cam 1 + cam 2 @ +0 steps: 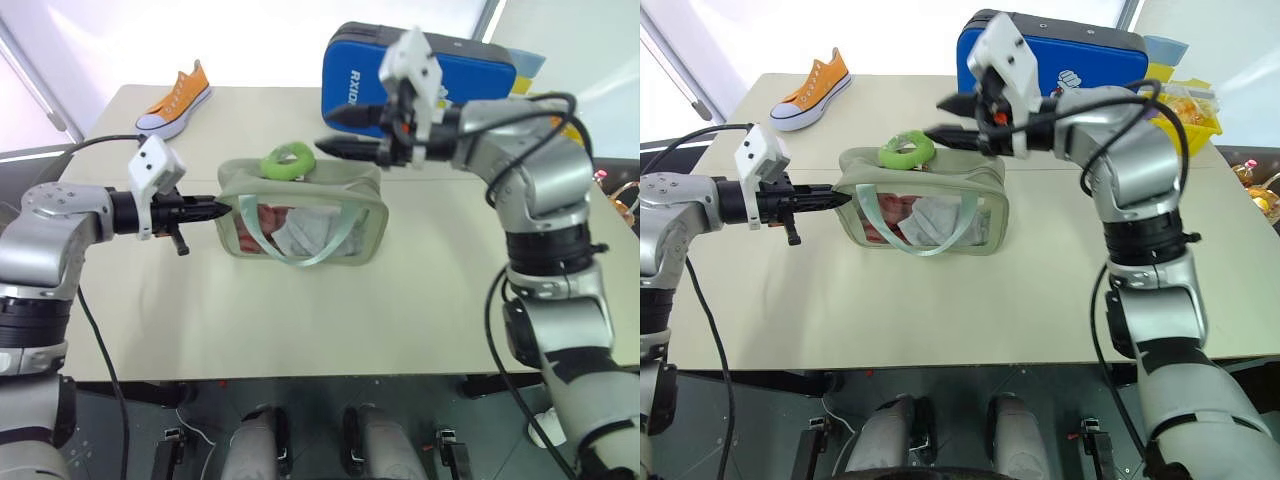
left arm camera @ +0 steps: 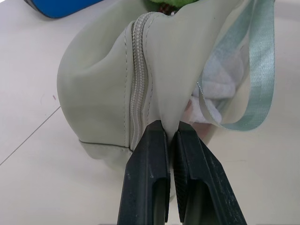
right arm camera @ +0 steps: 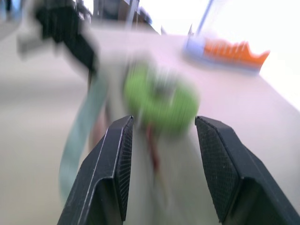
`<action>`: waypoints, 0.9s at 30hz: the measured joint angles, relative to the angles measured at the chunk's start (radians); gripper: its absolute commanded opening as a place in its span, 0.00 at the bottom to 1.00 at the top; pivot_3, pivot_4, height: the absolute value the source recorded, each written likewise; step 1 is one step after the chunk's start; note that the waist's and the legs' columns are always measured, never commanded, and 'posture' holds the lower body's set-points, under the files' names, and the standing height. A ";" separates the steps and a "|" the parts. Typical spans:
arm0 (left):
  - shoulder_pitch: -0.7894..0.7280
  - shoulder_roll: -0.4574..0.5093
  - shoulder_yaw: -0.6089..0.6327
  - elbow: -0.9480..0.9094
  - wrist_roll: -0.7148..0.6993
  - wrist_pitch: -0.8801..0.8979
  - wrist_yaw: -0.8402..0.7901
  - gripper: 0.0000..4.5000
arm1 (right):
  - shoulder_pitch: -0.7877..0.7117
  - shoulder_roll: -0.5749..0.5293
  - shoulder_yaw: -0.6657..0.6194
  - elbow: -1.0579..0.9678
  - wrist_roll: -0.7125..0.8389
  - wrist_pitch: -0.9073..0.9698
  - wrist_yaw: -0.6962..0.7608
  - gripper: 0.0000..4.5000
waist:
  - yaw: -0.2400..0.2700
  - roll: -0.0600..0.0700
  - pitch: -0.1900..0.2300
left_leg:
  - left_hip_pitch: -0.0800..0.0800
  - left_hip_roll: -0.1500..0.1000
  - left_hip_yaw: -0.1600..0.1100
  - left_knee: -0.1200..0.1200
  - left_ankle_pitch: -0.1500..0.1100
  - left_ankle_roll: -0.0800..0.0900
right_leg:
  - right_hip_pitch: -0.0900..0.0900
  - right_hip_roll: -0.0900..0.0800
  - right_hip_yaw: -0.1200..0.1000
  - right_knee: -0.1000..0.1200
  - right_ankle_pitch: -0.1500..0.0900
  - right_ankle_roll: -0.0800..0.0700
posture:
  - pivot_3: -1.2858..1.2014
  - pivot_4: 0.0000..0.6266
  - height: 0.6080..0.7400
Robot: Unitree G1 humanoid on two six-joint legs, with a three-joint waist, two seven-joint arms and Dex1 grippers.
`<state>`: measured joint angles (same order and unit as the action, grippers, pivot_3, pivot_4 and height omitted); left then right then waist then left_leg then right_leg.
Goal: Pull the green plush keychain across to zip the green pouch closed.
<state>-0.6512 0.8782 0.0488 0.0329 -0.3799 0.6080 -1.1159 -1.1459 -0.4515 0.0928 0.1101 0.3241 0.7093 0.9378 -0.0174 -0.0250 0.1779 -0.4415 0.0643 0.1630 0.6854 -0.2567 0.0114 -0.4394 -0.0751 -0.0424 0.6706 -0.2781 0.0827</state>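
Observation:
The pale green pouch (image 1: 335, 180) lies on the table with its clear window and mint strap facing me. The lime-green plush keychain (image 1: 287, 159) rests on its top, left of the middle. My left gripper (image 1: 222, 209) is shut on the fabric at the pouch's left end, right beside the zipper (image 2: 138, 89). My right gripper (image 1: 324, 131) hovers open just above the pouch's top, pointing left, a little right of the keychain (image 3: 161, 101) and apart from it. Nothing is between its fingers (image 3: 117, 159).
A large blue case (image 1: 350, 75) stands at the back right, close behind my right gripper. An orange sneaker (image 1: 178, 97) lies at the back left. A yellow tray (image 1: 1192, 105) sits at the far right edge.

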 measured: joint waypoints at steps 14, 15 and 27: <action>0.017 0.003 0.007 -0.023 -0.004 0.001 0.018 0.00 | -0.075 0.123 0.110 0.361 -0.156 -0.150 -0.063 0.46 | -0.002 0.000 0.000 | -0.001 -0.001 0.000 0.000 0.000 0.000 | -0.001 -0.001 0.000 0.001 0.000 0.000 | 0.52 0.24 1.00; 0.019 0.003 0.008 -0.026 -0.004 0.001 0.019 0.00 | -0.075 0.124 0.110 0.363 -0.156 -0.149 -0.058 0.40 | -0.002 0.000 0.000 | -0.001 -0.001 0.000 0.000 0.000 0.000 | -0.001 -0.001 0.000 0.001 0.000 0.000 | 0.52 0.24 1.00; 0.017 -0.004 0.009 -0.008 -0.002 -0.023 0.028 0.00 | -0.053 0.082 0.101 0.252 -0.133 -0.068 -0.001 0.01 | 0.000 0.000 0.000 | -0.001 -0.001 0.000 0.000 0.000 0.000 | -0.001 -0.001 0.000 0.001 0.000 0.000 | 0.52 0.24 1.00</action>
<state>-0.6341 0.8738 0.0573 0.0252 -0.3824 0.5846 -1.0882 -1.1987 -0.3693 0.1935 0.3622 0.1915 0.6410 0.9372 -0.0176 -0.0248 0.1780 -0.4429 0.0637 0.1628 0.6853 -0.2567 0.0114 -0.4405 -0.0761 -0.0424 0.6712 -0.2780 0.0827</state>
